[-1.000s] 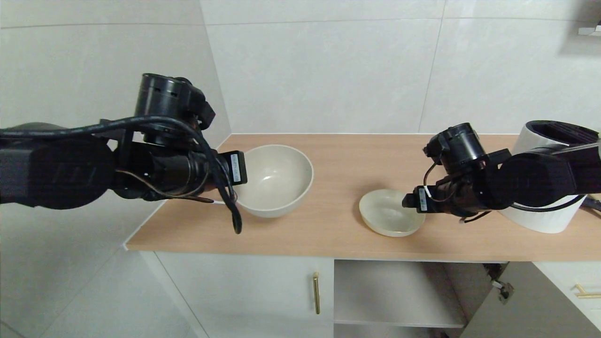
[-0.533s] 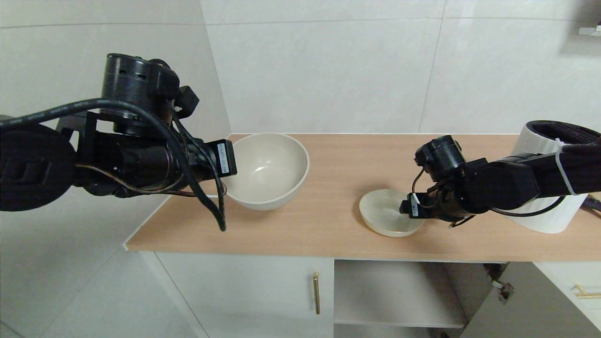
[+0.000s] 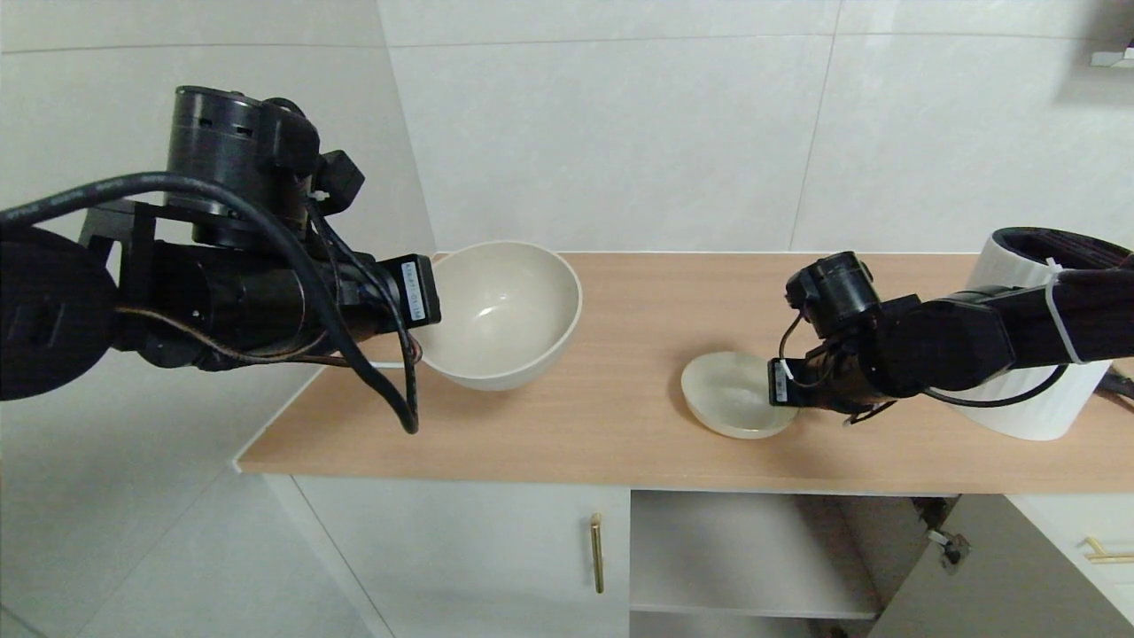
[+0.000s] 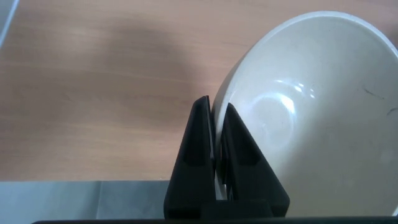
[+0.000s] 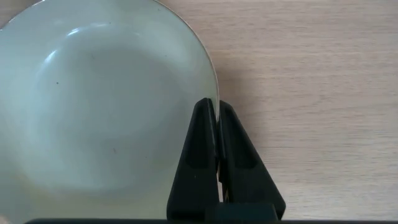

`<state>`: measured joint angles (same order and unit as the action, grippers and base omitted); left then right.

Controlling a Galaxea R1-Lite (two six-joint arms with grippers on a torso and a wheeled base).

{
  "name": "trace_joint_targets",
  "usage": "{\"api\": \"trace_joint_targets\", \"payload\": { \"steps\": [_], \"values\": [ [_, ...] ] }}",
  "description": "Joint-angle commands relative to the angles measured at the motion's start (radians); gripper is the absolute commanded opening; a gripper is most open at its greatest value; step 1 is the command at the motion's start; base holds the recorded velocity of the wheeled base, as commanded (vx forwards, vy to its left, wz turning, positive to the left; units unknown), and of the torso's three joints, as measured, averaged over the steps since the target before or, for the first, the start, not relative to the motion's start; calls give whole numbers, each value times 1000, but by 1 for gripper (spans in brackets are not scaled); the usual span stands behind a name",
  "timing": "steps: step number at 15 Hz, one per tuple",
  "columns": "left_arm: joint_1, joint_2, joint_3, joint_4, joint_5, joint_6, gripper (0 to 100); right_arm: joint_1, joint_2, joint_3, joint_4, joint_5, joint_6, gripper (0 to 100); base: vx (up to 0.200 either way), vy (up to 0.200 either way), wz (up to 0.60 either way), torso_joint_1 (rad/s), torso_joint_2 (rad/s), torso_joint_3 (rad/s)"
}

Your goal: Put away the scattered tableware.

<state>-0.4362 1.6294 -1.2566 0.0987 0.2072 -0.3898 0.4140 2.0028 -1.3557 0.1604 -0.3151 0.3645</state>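
The left gripper (image 4: pixel 214 111) has its jaws pinching the rim of the large bowl (image 3: pixel 505 310), one jaw inside the wall and one outside. A rim grip is the only one that suits so wide a vessel. The bowl hangs tilted above the desk (image 3: pixel 638 301), far from the white canister (image 3: pixel 1019 412), at the opposite end.

The right gripper (image 5: pixel 217 111) has its jaws pressed onto the edge of the shallow dish (image 3: pixel 731 394) in the same inside-and-outside way. The dish sits well away from the canister, on the side facing the bowl. Whether it is clear of the desk I cannot tell.

With each arm holding its own piece, both can probably be carried off together, perhaps to the open shelf (image 3: pixel 735 549) below the desk and to the bowl side of the canister.

A second ago the bowl rested on the desk. Since then it has risen and drifted farther from the canister. The right arm has dropped lower, while the dish has barely shifted.
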Motion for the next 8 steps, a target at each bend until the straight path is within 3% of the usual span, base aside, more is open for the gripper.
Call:
{"api": "trace_joint_targets", "payload": {
  "steps": [1, 6, 8],
  "values": [
    [1, -17, 16, -1, 0, 2, 0, 0, -56, 4, 5, 5, 4, 0, 0, 0, 0, 0, 0, 0],
    [-6, -94, 102, -1, 1, 2, 0, 23, -372, 136, 39, 102, 2, 0, 0, 0, 0, 0, 0, 0],
    [-18, -138, 161, -1, 0, 2, 0, 71, -444, 187, 94, 108, 4, 0, 0, 0, 0, 0, 0, 0]
  ]
}}
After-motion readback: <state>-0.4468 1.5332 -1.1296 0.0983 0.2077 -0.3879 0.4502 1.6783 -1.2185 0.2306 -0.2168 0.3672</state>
